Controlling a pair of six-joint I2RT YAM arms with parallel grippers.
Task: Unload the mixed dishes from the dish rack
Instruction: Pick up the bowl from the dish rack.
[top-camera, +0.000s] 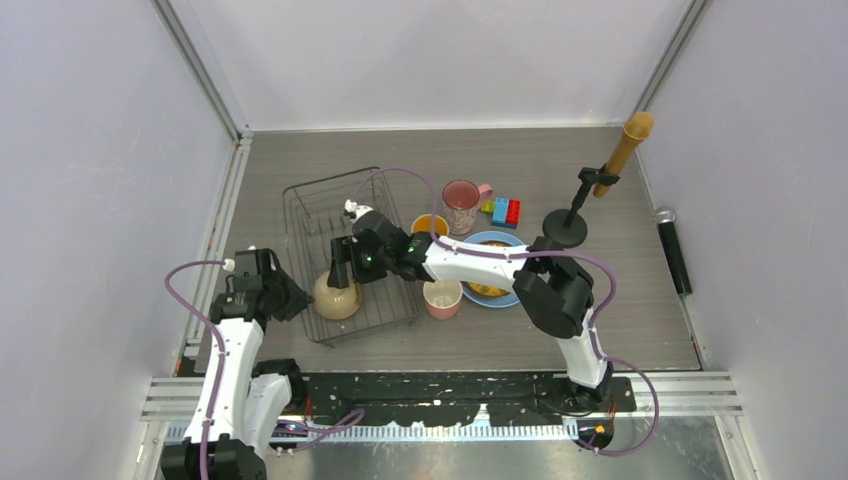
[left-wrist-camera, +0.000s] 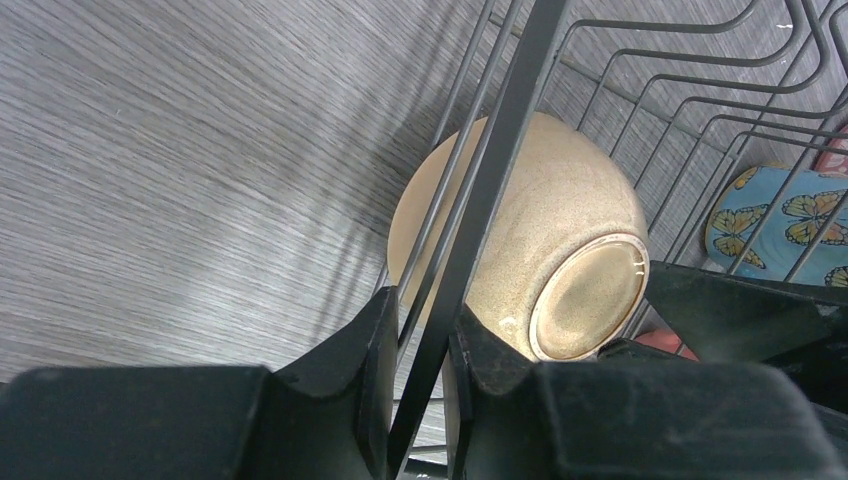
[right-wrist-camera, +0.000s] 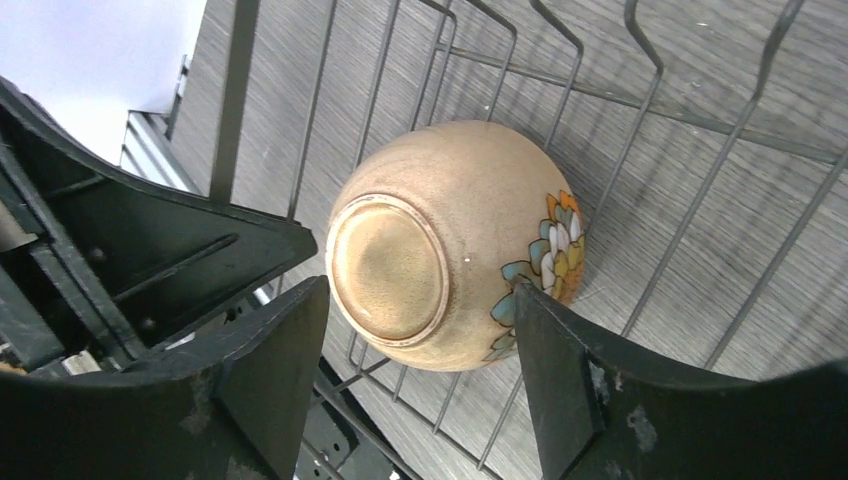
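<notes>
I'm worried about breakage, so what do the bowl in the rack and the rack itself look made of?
The bowl looks like glazed stoneware: speckled beige skin, soft sheen, painted flower, raised foot ring. The rack looks like coated metal wire: thin bent bars, even matte black.

The rack (top-camera: 340, 240) is thin black wire, seemingly metal under a smooth coating that catches a faint sheen along its bars. The bowl (top-camera: 336, 297) looks ceramic: a beige, finely speckled glaze, satin rather than mirror-bright, with a painted flower on one side and a smooth ringed foot. The surface (top-camera: 560, 340) is grey wood-grain board, matt and finely streaked. The right gripper (right-wrist-camera: 415, 300) has hard, matt black plastic fingers, scuffed with pale flecks; the left gripper (left-wrist-camera: 420, 340) shows the same dull black plastic. The bricks (top-camera: 505, 211) are shiny plastic, and the rails (top-camera: 700, 390) are bare silvery metal.
</notes>
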